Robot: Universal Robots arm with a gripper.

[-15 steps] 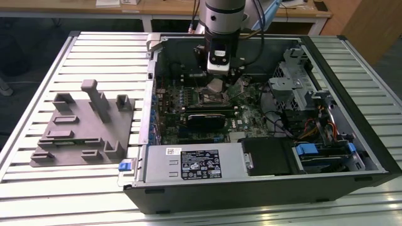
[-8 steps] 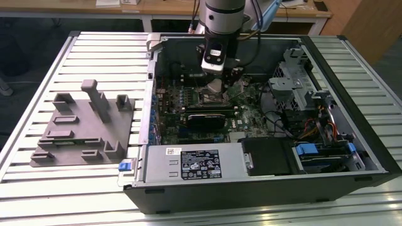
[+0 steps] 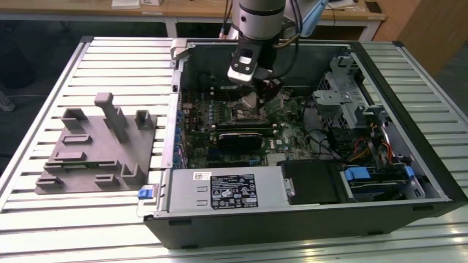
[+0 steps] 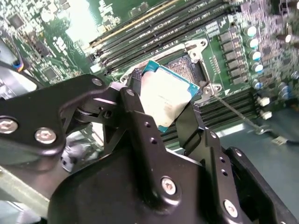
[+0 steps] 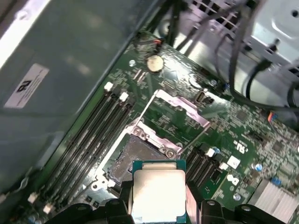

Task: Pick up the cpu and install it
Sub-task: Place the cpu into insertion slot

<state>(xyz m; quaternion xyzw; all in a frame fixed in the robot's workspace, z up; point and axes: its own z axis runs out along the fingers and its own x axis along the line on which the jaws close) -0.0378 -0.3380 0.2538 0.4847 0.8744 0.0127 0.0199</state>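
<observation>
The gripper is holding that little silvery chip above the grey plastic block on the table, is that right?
Not quite. The gripper holds the cpu above the open socket on the green board inside the computer case, not above the grey plastic block, which sits outside the case on the exterior view's left. Both wrist views show it.

cpu [image 5: 159,193] gripped in hand [image 5: 158,203], near open socket [image 5: 134,154], green motherboard [image 5: 243,140]
</observation>
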